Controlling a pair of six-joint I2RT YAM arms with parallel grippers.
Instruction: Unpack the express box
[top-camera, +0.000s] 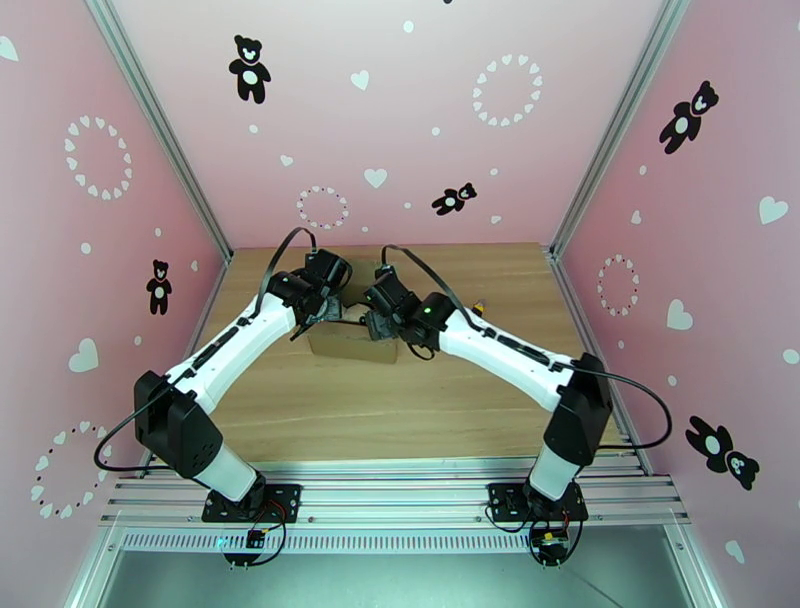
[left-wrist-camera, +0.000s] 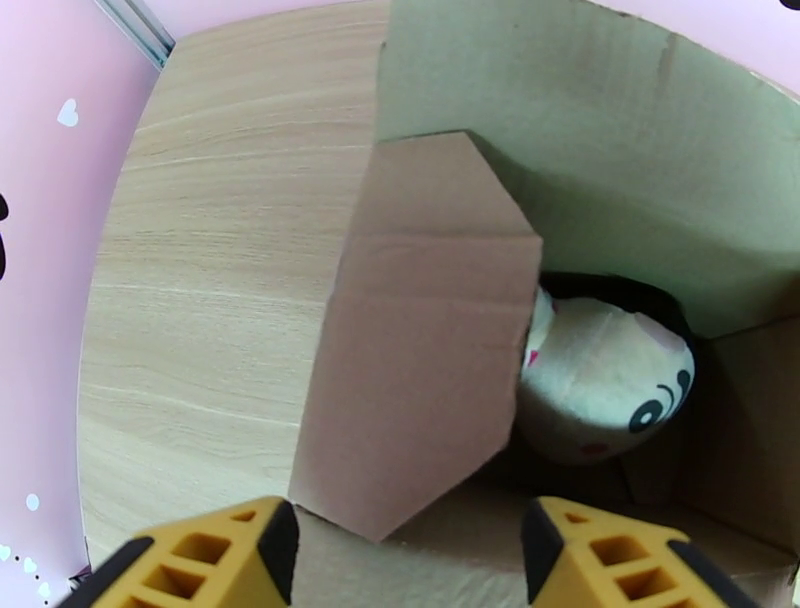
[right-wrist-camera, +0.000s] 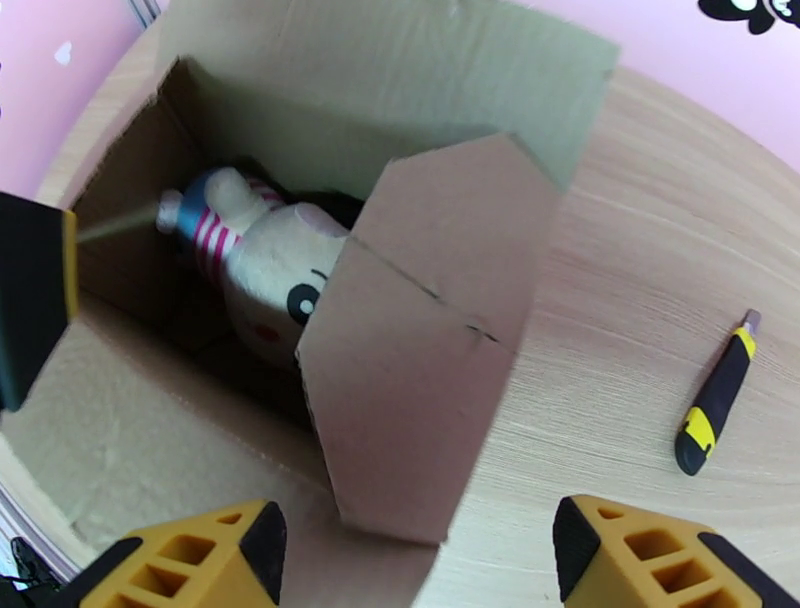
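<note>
**Express box open, toy not yet lifted out**

The express box (top-camera: 352, 345) is set on the worktop (top-camera: 300, 420) btwn the two arms. Its top is opened and its flaps are raised.

The left end effector (left-wrist-camera: 408, 548) is held just above the box's left end w/ fingers apart and nothing clamped. The left short flap (left-wrist-camera: 420, 340) is seen standing in the gap ahead of them, prob. so it can be pushed outward and kept clear of the opening. The right end effector (right-wrist-camera: 418, 545) is held likewise over the box's right end, fingers wide apart and empty, w/ the right short flap (right-wrist-camera: 430, 330) upright in front. The flaps are judged to be worked from opposite ends so the box is kept steady and its inside exposed.

Inside the box a plush toy (right-wrist-camera: 275, 275) in a striped shirt is seen, apparently on its side. It is partly hidden behind the flaps and in the box's shadow. A utility knife (right-wrist-camera: 718, 395) is left on the worktop to the right of the box, apart from it.

From above, the box is largely covered by both wrists, so contact btwn fingers and flaps can't be told. Tape on the seam isn't made out.
</note>
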